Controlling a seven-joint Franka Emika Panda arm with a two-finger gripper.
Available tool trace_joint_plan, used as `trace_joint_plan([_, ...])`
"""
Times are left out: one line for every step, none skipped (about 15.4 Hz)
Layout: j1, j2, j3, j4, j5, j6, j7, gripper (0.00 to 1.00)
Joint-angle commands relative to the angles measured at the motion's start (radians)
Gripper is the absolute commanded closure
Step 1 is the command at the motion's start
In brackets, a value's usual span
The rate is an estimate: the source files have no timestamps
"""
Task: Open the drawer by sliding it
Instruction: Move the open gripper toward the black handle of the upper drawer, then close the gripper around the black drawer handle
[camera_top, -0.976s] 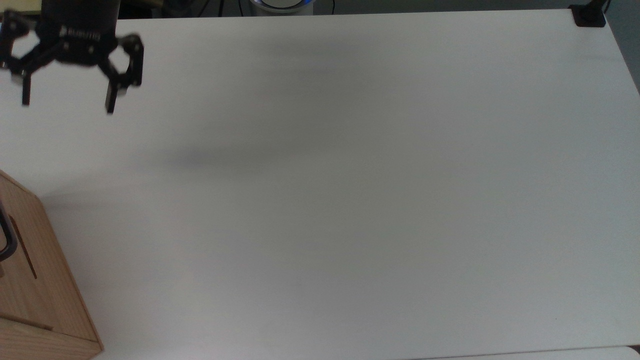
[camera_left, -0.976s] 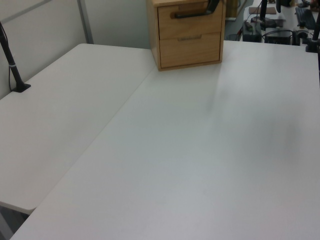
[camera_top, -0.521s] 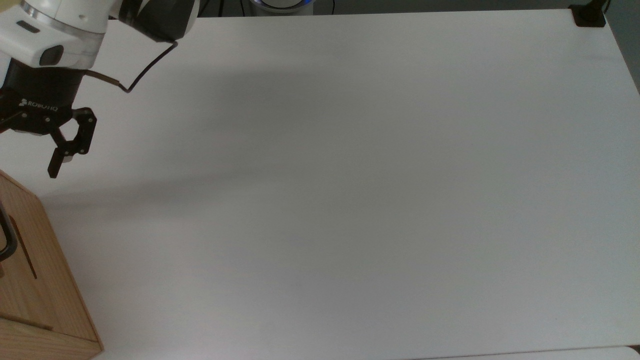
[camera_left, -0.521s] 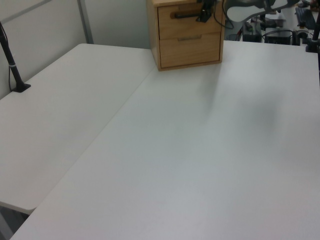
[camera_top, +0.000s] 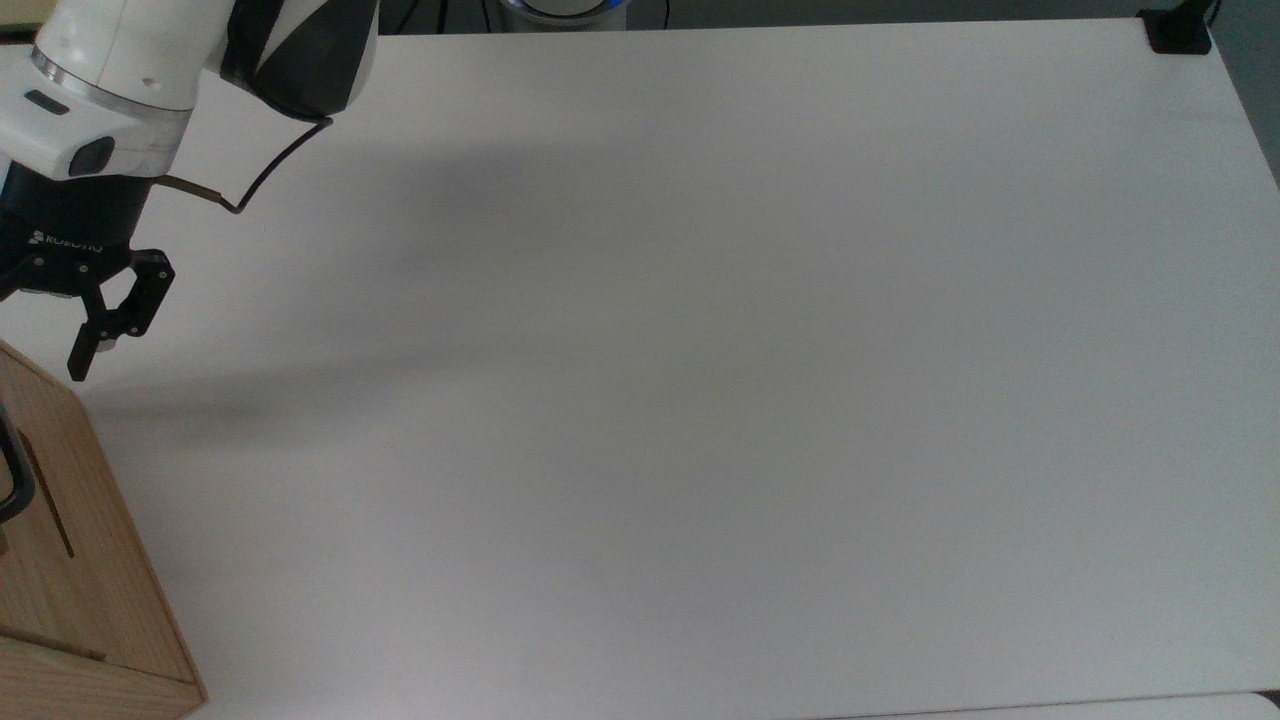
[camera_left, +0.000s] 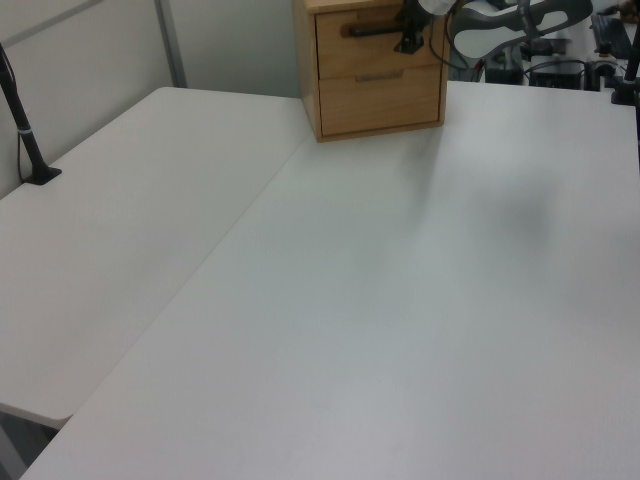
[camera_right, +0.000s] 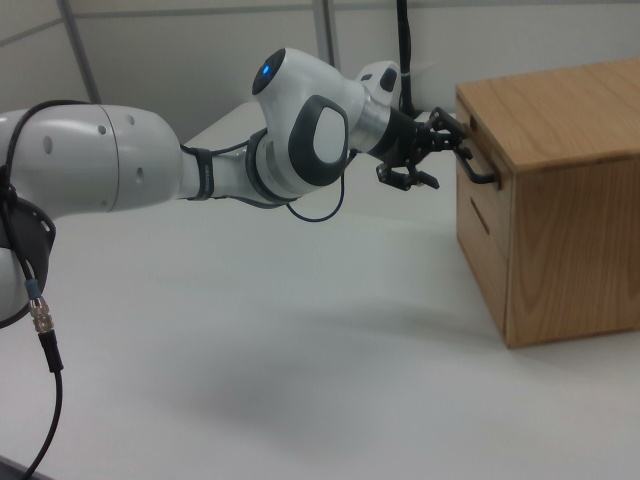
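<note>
The drawer (camera_right: 470, 150) sits shut at the top of the wooden cabinet (camera_right: 560, 190), at the right view's right on the table (camera_right: 250, 330). The gripper (camera_right: 447, 152) reaches its handle (camera_right: 477, 168), fingers (camera_right: 425, 181) spread.

White table (camera_top: 700, 350), matte and smooth, is filling most of the top view and is carrying very little. A wooden cabinet (camera_top: 70, 560) is sitting directly on it at the top view's lower left corner; in the left view the same cabinet (camera_left: 372, 70) is standing at the far edge, and in the right view (camera_right: 560, 200) it is resting at the right view's right side. A black clamp mount (camera_top: 1178, 32) is gripping the table's corner at the top view's upper right. A second white table surface (camera_left: 110, 230) is butting against the first along a seam in the left view, with a black post base (camera_left: 40, 175) standing on it near the left view's left edge.
</note>
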Motion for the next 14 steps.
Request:
trace_joint_plan([-0.02,0.031,-0.001,0.014,-0.019,0.08,-0.012,0.31])
trace_joint_plan([-0.022,0.034,-0.001,0.014,-0.019,0.085,-0.012,0.33])
trace_joint_plan([-0.028,0.036,-0.001,0.016,-0.019,0.086,-0.012,0.35])
trace_joint_plan([-0.031,0.036,-0.001,0.016,-0.019,0.086,-0.01,0.38])
trace_joint_plan([-0.036,0.036,-0.001,0.016,-0.019,0.086,-0.01,0.38])
trace_joint_plan([-0.036,0.036,-0.001,0.016,-0.018,0.086,-0.004,0.4])
trace_joint_plan([-0.036,0.036,-0.001,0.016,-0.015,0.085,0.002,0.46])
trace_joint_plan([-0.036,0.036,-0.001,0.016,-0.013,0.085,0.017,0.52])
trace_joint_plan([-0.036,0.036,-0.001,0.016,-0.014,0.085,0.028,0.58])
trace_joint_plan([-0.036,0.036,-0.001,0.016,-0.014,0.085,0.03,0.66])
trace_joint_plan([-0.036,0.036,-0.001,0.016,-0.014,0.085,0.03,0.77])
trace_joint_plan([-0.036,0.036,-0.001,0.016,-0.014,0.085,0.03,0.89])
trace_joint_plan([-0.036,0.034,-0.001,0.016,-0.013,0.085,0.031,0.97])
trace_joint_plan([-0.036,0.034,-0.001,0.016,-0.013,0.086,0.034,0.99])
